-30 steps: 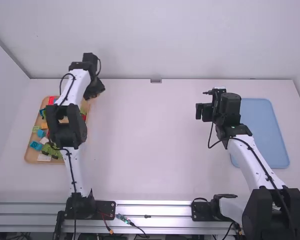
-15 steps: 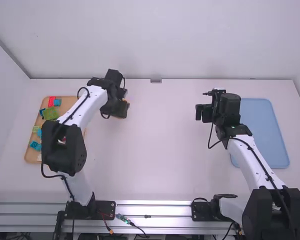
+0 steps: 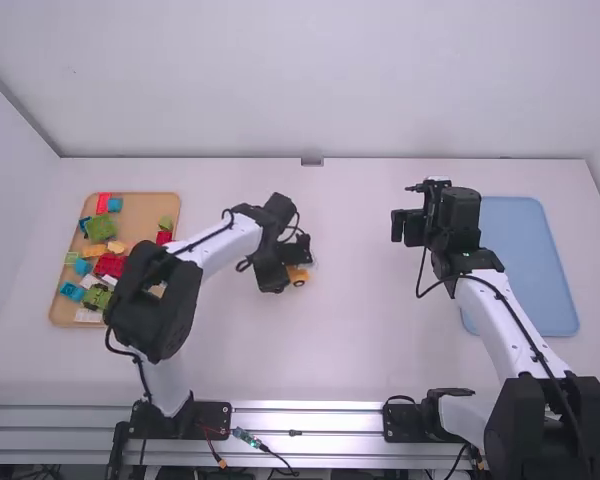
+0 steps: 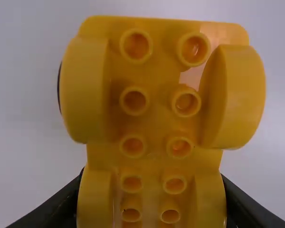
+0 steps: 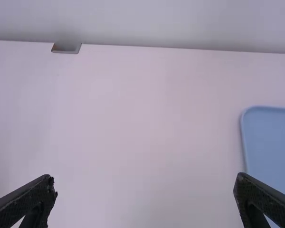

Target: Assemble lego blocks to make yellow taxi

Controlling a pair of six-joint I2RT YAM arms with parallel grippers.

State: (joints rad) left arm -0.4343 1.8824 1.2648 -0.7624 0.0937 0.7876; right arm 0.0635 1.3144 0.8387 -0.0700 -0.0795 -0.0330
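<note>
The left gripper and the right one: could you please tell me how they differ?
The left gripper has its fingers closed on a yellow lego car base, whereas the right gripper has its fingers spread apart. The left gripper is around mid-table; the right gripper is nearer the blue tray. Both are black.

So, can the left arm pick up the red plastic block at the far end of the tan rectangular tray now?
Probably not: its black two-finger end effector holds the yellow wheeled plastic base, which should be put down first. Nothing seems to cover the red block.
</note>
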